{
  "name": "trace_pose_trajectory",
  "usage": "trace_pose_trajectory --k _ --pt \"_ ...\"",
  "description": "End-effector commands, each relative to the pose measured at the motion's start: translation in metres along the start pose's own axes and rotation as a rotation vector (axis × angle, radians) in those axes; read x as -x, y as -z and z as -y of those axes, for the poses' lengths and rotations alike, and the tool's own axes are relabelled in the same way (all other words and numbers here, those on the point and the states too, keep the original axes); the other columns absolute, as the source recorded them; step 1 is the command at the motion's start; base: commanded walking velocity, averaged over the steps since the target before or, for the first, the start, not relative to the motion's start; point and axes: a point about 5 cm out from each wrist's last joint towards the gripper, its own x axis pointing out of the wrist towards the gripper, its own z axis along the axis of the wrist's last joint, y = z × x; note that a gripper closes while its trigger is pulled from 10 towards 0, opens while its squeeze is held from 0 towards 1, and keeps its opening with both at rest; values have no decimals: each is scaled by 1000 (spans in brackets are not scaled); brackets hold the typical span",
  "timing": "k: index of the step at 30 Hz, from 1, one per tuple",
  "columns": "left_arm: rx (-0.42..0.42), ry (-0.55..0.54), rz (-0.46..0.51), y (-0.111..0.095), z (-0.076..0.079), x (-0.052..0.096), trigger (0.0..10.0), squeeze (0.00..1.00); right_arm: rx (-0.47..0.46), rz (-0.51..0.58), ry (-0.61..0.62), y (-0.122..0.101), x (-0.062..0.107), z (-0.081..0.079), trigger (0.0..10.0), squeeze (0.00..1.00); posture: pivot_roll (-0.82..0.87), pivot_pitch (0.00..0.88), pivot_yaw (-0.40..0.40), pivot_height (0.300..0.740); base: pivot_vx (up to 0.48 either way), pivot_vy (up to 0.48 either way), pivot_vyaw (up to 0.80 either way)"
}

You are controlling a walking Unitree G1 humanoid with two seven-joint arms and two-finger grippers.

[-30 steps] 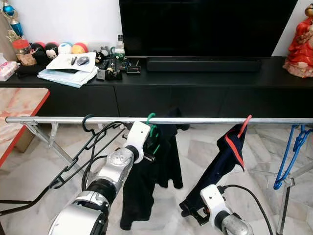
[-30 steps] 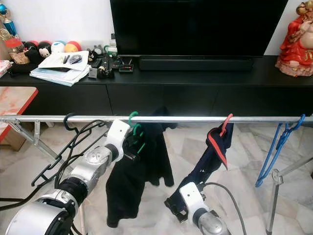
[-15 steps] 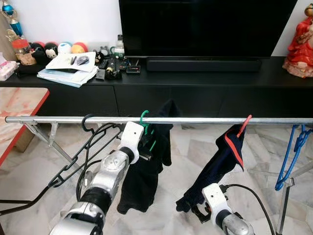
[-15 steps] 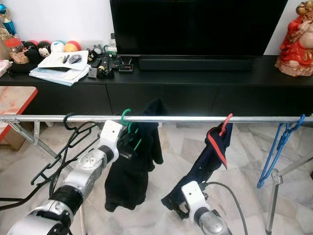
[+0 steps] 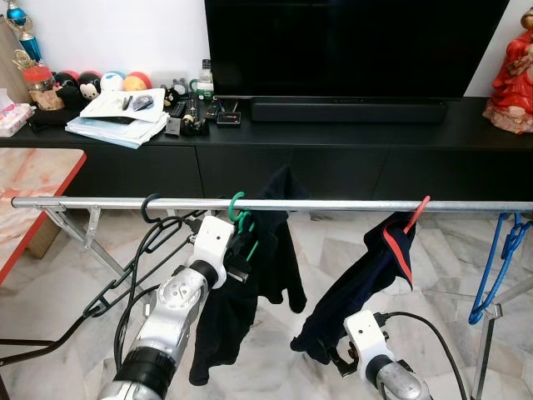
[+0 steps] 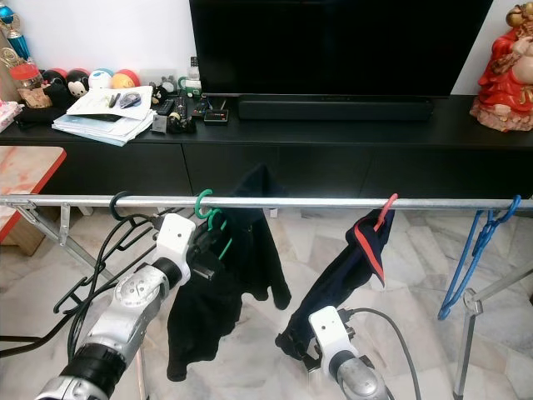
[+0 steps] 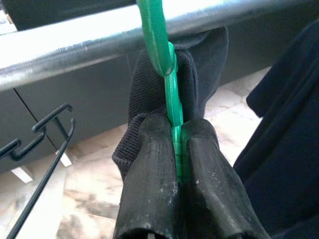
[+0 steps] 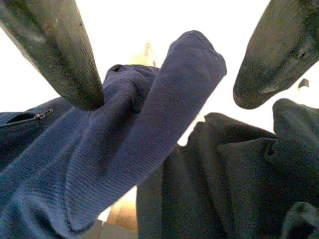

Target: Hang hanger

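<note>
The long silver rail (image 5: pixel 275 205) runs across the room, and every place here is told from it. The green hanger (image 5: pixel 241 218) has its hook over the rail, left of the rail's middle, with a black garment (image 5: pixel 250 292) hanging below. The left gripper (image 7: pixel 175 174) is just under the rail and pinches the hanger's green neck tight between its two fingers.

What could go wrong? I think the hook may not be sitting all the way over the rail. If the fingers let go too soon, the hanger and its garment could slip off and drop to the floor. If the arm pulls back while it is pinching, it could drag the hook off the rail again. The hanger could also slide sideways into the black hangers (image 5: pixel 154 242) close by on the left.

The right gripper (image 8: pixel 167 74) is low under the rail, fingers spread wide, holding nothing, with a navy garment (image 5: pixel 371 275) on a red hanger (image 5: pixel 416 213) in front of it. It might snag that cloth.

Hard to see: the garment hides most of the green hanger's body, so I cannot tell its full shape. The blue hangers (image 5: pixel 500 250) at the rail's right end are cut off.
</note>
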Motion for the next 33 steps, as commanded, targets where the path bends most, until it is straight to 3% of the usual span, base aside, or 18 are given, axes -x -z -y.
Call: trace_pose_trajectory --k 1,4,11,12,17,20,25,31,33 --pt "-60 22 5 -3 0 4 0 0 -23 -11 16 4 1 2 10000 0 91 64 5 740 0 0 0" --pt "-67 16 -43 11 -1 21 0 0 -30 -14 28 6 3 2 10000 0 90 69 10 740 0 0 0" --pt "-67 16 -43 11 -1 21 0 0 -30 -14 28 6 3 2 10000 0 90 69 10 740 0 0 0" --pt "-59 -2 -50 14 -1 25 9725 0 -36 -11 32 6 2 0 10000 0 94 71 13 740 0 0 0" --pt "-73 -10 -74 19 0 31 10000 0 -43 -2 43 3 1 -1 10000 0 87 67 25 740 0 0 0" --pt "-98 9 -106 30 4 39 10000 0 -49 -1 55 4 1 0 10000 0 85 65 30 740 0 0 0" --pt "-69 -35 -152 47 5 57 10000 0 -73 6 97 5 2 1 10000 0 76 50 37 740 0 0 0" --pt "-122 -112 -167 51 -7 72 10000 0 -151 18 154 6 2 2 10000 0 80 32 39 740 0 0 0" --pt "-106 -147 -155 48 -10 77 10000 0 -223 22 201 7 3 4 10000 0 82 21 42 740 0 0 0"
